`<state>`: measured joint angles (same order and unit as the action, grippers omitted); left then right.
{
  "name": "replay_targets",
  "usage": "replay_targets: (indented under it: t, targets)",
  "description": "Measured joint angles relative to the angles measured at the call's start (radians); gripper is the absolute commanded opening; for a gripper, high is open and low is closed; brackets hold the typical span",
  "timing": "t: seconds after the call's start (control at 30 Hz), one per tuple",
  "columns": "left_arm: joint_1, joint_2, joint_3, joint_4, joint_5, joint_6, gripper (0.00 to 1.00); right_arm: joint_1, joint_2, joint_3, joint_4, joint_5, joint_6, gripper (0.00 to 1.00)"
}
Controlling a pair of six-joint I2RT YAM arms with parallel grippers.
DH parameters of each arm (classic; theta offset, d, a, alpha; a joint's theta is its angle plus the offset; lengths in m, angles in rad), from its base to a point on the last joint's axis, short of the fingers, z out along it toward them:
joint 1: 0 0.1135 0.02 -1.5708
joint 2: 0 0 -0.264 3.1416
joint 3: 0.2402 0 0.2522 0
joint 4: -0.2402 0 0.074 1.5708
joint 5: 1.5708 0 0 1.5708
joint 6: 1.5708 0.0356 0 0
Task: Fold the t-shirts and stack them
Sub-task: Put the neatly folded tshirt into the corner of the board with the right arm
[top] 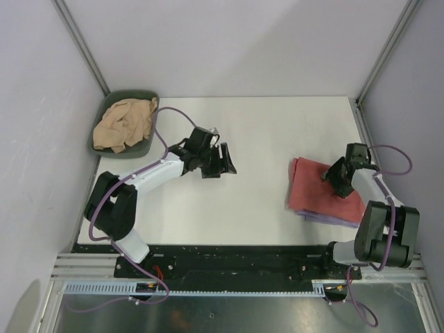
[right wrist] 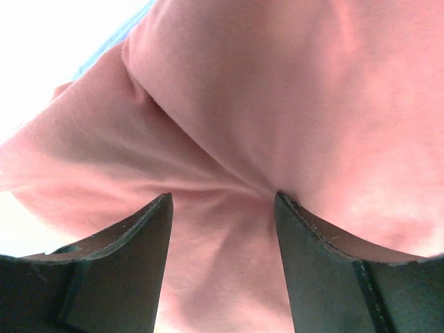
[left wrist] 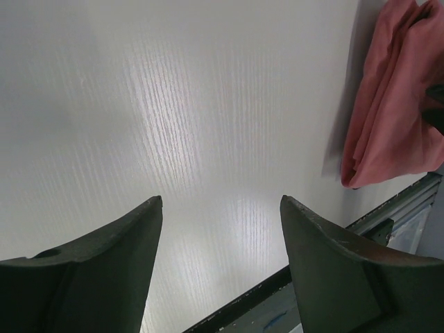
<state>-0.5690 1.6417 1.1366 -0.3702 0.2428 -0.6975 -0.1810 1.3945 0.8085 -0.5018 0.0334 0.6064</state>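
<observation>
The salmon-red t-shirt (top: pixel 316 186) lies folded at the right of the table, on top of the pale lavender t-shirt (top: pixel 331 219), whose edge shows at the front. The red shirt also shows in the left wrist view (left wrist: pixel 392 104) and fills the right wrist view (right wrist: pixel 277 104). My right gripper (top: pixel 340 182) is open and presses down on the red shirt, fingers (right wrist: pixel 132 243) apart with cloth between them. The tan-beige t-shirt (top: pixel 125 123) lies crumpled in the dark green bin (top: pixel 142 144). My left gripper (top: pixel 223 161) is open and empty above bare table.
The dark green oval bin stands at the table's back left corner. The table's front edge and black rail (top: pixel 229 253) run along the bottom. Grey walls and metal posts (top: pixel 83 48) close in the sides and back.
</observation>
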Motion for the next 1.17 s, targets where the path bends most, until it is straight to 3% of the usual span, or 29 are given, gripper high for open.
replay_targets:
  t: [0.2,0.37,0.53,0.87,1.0,1.17]
  targets:
    - [0.000,0.000,-0.009,0.003,0.006,0.000,0.73,-0.037,-0.078,-0.005,-0.052,0.005,-0.077,0.66]
    - [0.000,-0.018,-0.021,0.003,0.005,0.002,0.76,0.026,-0.083,0.035,-0.124,0.019,-0.099,0.70]
    - [0.010,-0.086,-0.060,0.005,-0.004,0.027,0.97,0.203,-0.101,0.191,-0.177,0.056,-0.092,0.74]
    - [0.027,-0.361,-0.227,0.001,-0.115,0.105,0.99,0.738,-0.078,0.262,-0.027,0.075,0.032,0.83]
    - [0.028,-0.502,-0.295,-0.012,-0.193,0.123,0.99,0.848,-0.039,0.262,0.040,0.070,0.058,0.84]
    - [0.029,-0.596,-0.340,-0.032,-0.259,0.133,0.99,0.867,-0.005,0.262,0.096,0.065,0.074,0.84]
